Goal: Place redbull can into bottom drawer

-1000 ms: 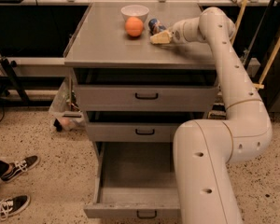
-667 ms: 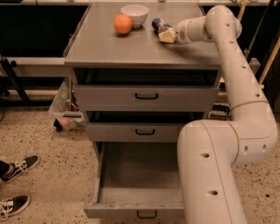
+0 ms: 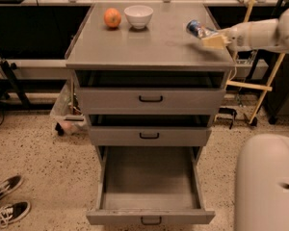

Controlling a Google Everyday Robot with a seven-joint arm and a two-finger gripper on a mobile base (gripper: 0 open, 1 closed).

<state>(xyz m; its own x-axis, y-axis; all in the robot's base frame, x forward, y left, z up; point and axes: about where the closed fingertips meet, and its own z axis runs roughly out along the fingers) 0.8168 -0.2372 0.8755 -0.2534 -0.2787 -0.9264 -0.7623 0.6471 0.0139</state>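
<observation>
The redbull can (image 3: 196, 29) is blue and silver and lies tilted in my gripper (image 3: 208, 36), a little above the right side of the grey cabinet top (image 3: 149, 42). The gripper's tan fingers (image 3: 213, 41) are shut on the can's lower end. My white arm (image 3: 262, 33) reaches in from the right. The bottom drawer (image 3: 150, 179) is pulled out wide at the foot of the cabinet, with a plain grey inside and a black bar handle (image 3: 151, 220). Nothing lies in it.
An orange (image 3: 112, 18) and a white bowl (image 3: 138, 16) stand at the back of the cabinet top. The two upper drawers (image 3: 151, 100) are slightly open. My white base (image 3: 269, 182) fills the lower right. A pair of shoes (image 3: 7, 206) is at lower left.
The view has not shifted, and the cabinet sits where it did. The gripper with the can has moved from near the bowl toward the right edge of the top.
</observation>
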